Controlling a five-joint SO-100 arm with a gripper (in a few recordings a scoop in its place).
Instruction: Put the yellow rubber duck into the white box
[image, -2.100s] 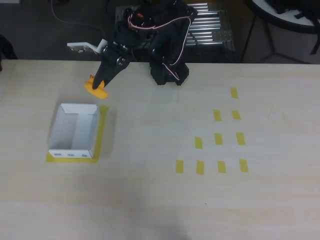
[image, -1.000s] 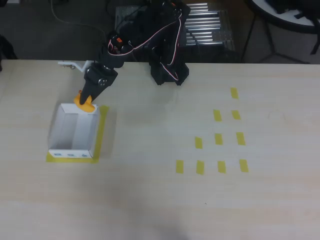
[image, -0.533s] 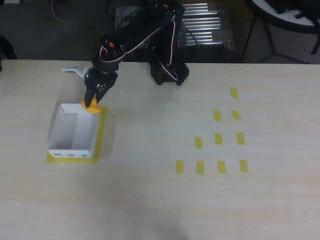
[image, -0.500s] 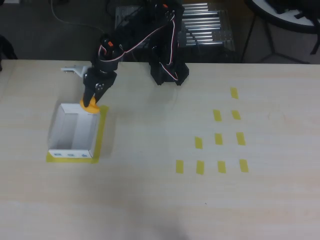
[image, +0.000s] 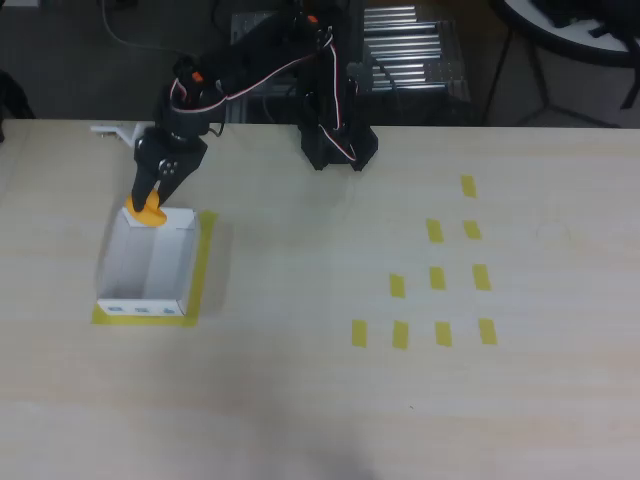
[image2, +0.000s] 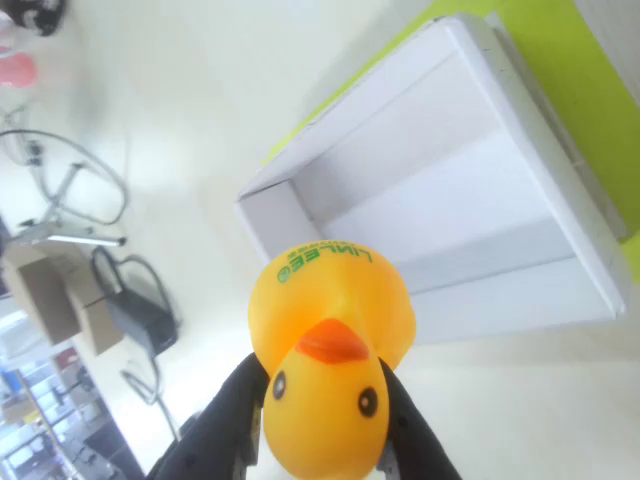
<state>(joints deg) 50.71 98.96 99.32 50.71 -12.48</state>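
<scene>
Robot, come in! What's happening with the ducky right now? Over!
Gripper shut on the yellow rubber duck. Duck held above the far edge of the white box, not inside yet. Nothing in the way.

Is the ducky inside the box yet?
Not yet. The yellow rubber duck is pinched in the gripper above the white box's far edge.

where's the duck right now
In the overhead view the duck is held in the gripper over the far left corner of the box; the wrist view shows it pinched above the open box.
</scene>
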